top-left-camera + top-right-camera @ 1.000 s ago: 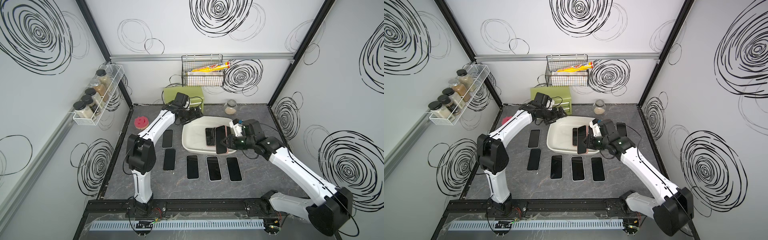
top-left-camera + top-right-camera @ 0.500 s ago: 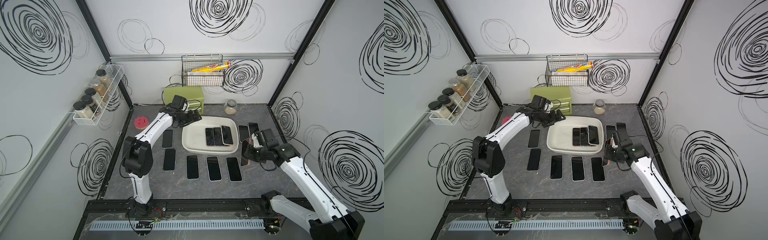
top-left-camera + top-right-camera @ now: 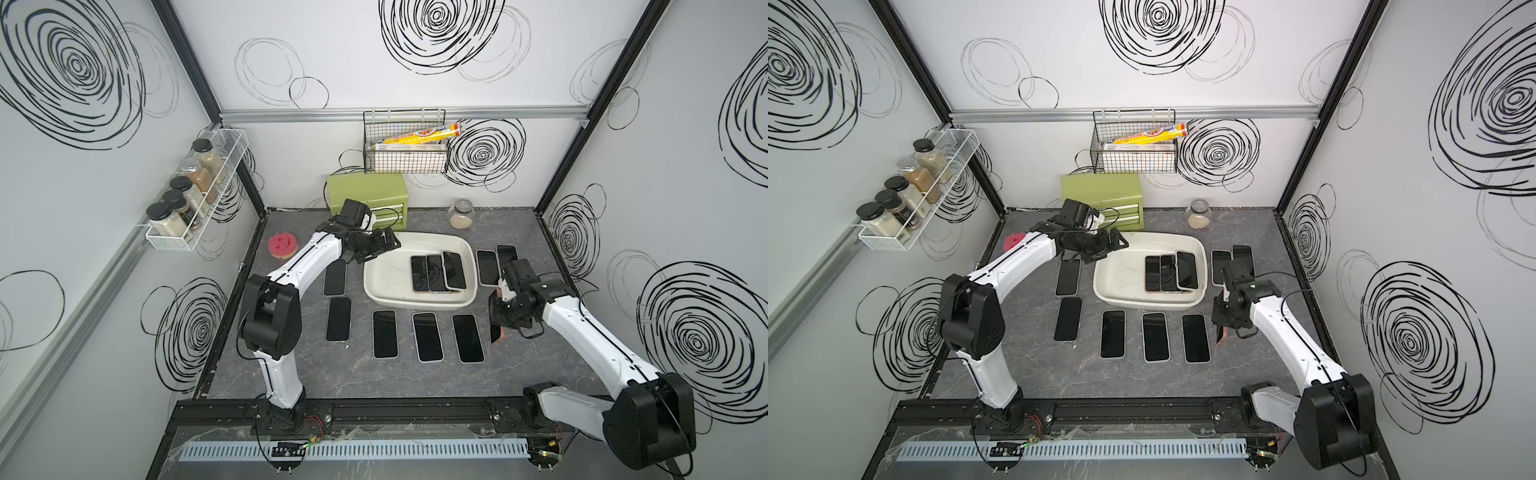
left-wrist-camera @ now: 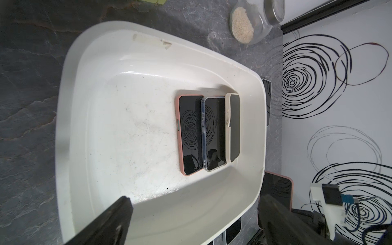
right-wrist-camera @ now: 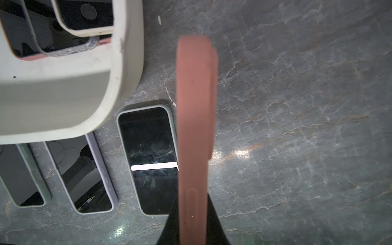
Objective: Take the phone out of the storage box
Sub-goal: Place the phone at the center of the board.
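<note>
Here the phone (image 5: 196, 127) in the salmon-pink case is outside the storage box (image 3: 388, 270), standing on edge over the grey table (image 3: 540, 365), just beside the box's near right corner. Whether its lower end touches the table cannot be told. The right gripper (image 5: 192, 222) is clenched on it, one black finger on each flat face. In both top views it hangs next to the last phone of a row of three phones (image 3: 428, 336) lying screen-up in front of the box.

Inside the box three phones (image 4: 212, 135) lie overlapping against the right wall: one pink-cased, one clear-cased, one cream-cased and tilted. The left gripper (image 4: 194, 200) hovers over the box's far left corner, jaws spread wide and holding nothing.

Two more phones (image 3: 336, 297) lie left of the box and two phones (image 3: 487, 268) right of it. Behind stand a green chest (image 3: 365, 193) and a jar (image 3: 461, 214), with a red sponge (image 3: 282, 246) at the far left.
</note>
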Robot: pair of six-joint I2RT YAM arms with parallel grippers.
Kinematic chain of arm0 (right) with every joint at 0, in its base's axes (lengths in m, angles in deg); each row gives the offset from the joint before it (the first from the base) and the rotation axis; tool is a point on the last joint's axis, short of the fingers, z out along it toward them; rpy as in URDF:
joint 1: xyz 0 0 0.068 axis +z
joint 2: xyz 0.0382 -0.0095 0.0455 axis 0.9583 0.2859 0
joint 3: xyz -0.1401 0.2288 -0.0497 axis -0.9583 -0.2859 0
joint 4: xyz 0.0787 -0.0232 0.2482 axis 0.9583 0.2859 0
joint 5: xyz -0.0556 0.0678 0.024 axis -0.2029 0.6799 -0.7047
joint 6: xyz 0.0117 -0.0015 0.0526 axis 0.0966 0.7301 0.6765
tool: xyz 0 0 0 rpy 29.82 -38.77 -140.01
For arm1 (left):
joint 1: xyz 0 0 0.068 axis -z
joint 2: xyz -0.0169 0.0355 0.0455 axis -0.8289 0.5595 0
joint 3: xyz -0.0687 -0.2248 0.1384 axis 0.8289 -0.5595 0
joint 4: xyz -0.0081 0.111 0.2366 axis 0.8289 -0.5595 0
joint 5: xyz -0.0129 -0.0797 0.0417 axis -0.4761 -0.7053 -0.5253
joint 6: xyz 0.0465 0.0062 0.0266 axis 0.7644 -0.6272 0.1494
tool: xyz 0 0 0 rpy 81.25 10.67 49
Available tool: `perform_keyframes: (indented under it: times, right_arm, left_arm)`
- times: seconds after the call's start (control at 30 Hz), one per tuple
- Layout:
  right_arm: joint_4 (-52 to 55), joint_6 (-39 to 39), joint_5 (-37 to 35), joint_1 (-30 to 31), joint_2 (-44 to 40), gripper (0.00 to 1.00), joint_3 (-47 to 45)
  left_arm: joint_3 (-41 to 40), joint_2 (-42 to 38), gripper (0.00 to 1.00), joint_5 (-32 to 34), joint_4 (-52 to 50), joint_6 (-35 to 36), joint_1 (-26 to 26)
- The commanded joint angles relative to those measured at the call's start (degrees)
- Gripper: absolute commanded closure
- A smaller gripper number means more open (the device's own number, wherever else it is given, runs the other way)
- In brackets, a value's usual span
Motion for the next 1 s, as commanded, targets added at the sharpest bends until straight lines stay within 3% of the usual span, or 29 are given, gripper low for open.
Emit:
perform_keyframes:
  times: [0.0, 0.2, 0.47, 0.97]
  right_arm:
    - [-4.94, -2.04, -1.73, -0.43, 2.26, 1.00, -0.56]
    - [-5.28, -5.70, -2.01, -1.70, 9.80, 1.00, 1.45]
    - [-7.63, -6.15, -1.02, -3.74, 7.17, 1.00, -1.00]
    - [-7.43, -5.97, 2.15, -3.84, 10.36, 1.00, -1.40]
  left_arm:
    - [-2.07, -2.39, 0.01, -1.77, 3.82, 0.34, -0.30]
    - [-4.22, -3.16, 0.01, -2.44, 5.32, 0.18, -0.27]
    - [-6.24, -3.96, 0.01, -3.37, 6.57, 0.13, -0.26]
    - [-6.99, -3.19, 0.01, -4.21, 7.44, 0.27, -0.52]
